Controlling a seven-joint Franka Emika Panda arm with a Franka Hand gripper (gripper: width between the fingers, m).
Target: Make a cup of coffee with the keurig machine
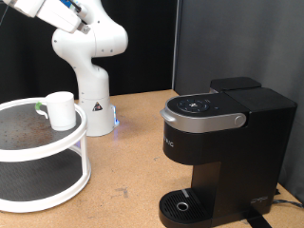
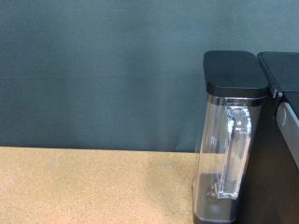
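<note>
Cup [image 1: 62, 109] sits on the tiered stand's [image 1: 57, 144] top shelf, well apart from the keurig machine [image 1: 223, 147] on the counter [image 1: 133, 142]. Gripper not in view, so can't tell fingers' state. Judgement: approach cup from above, avoid handle, keep upright.
</note>
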